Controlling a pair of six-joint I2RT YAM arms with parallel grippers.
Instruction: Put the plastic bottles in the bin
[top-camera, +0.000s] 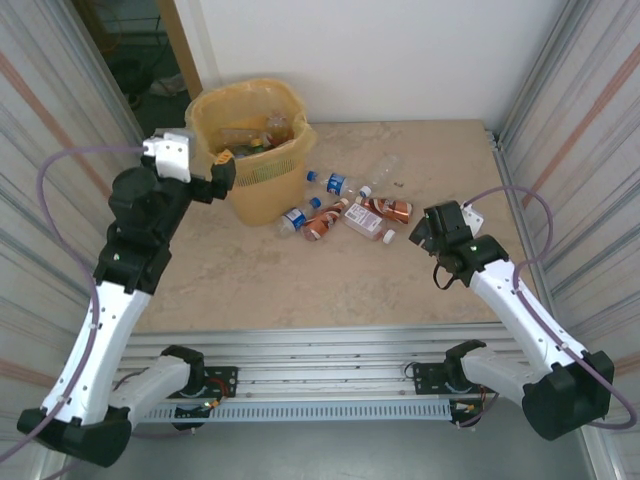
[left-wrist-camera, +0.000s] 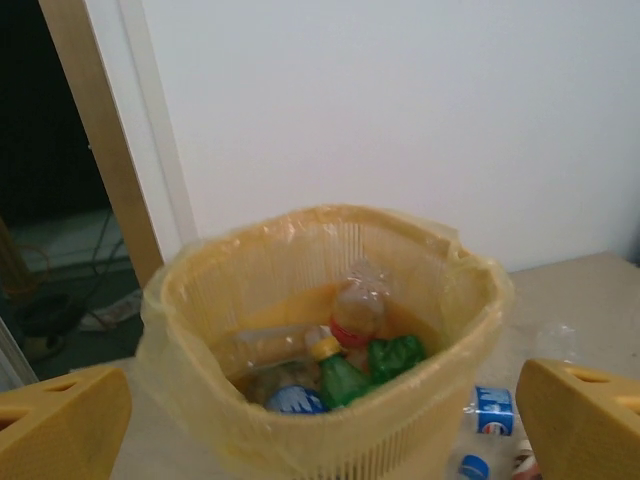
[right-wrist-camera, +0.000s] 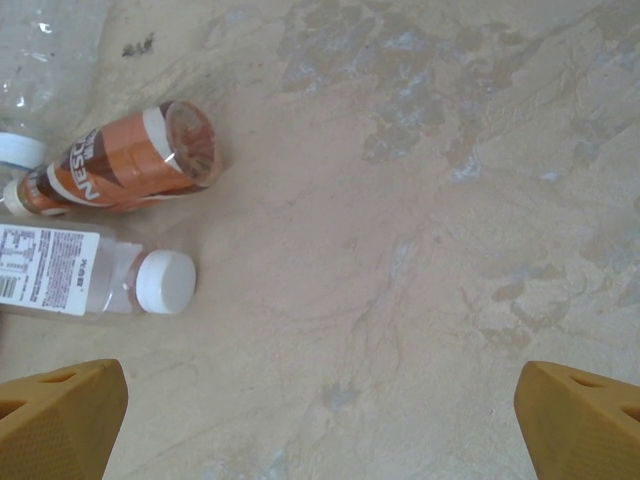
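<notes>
- Right wrist view is showing the right jaws standing wide with nothing between them, both fingers (right-wrist-camera: 60, 415) hanging above bare tabletop (right-wrist-camera: 420, 250)
- The nearest of the plastic bottles (top-camera: 365, 222), a clear white-capped bottle (right-wrist-camera: 95, 280), is lying on its side up and to the left of the gap, its cap pointing in toward the middle of this view
- Its long axis is running roughly along the line from finger to finger, so the wrist is probably needing a turn before closing across the body
- A brown-orange labelled bottle (right-wrist-camera: 120, 165) is lying just beyond it, nearly parallel, its base pointing the same way as that cap
- In the top view the right arm (top-camera: 500, 290) is sitting just beside this cluster, so it is looking the nearer one; blue-labelled bottles (top-camera: 296, 217) are lying between the cluster and the bin (top-camera: 262, 190)
- The left jaws are gaping wide and empty at the bin's rim, with green bottles (left-wrist-camera: 385, 360) and others lying inside
</notes>
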